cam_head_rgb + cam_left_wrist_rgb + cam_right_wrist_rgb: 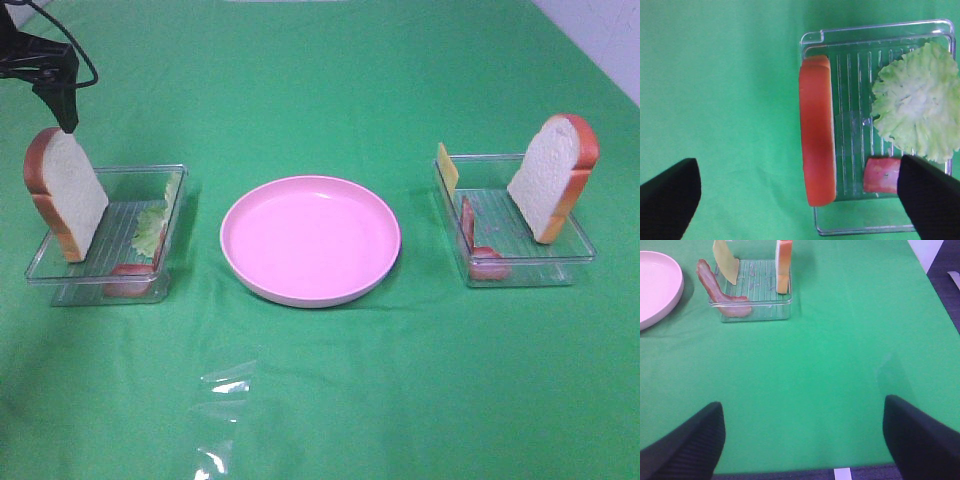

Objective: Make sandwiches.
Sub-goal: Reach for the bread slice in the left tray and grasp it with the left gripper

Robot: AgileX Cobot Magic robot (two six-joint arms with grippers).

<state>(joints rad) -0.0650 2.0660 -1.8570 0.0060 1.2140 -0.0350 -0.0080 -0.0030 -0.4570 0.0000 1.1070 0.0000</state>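
Green cloth [320, 400]; bread slices [66, 195] upright in trays [125, 198]; left gripper [797, 165], right gripper [802, 405] wide, empty.

On the tabletop [400, 380], the plate [310, 240] sits midway between two trays. In the left tray [45, 272], the left bread slice [72, 200] stands on edge at the outer side, the lettuce [152, 228] leans on the inner wall and the bacon piece [128, 278] lies at the front. In the right tray [520, 275], the right bread slice [552, 178] stands at the outer side, the cheese slice [446, 167] is at the back inner corner and the bacon strip [470, 225] lies along the inner wall.

Clear plastic trays [90, 277], matt green cloth [400, 380], glossy pink plate [310, 240].
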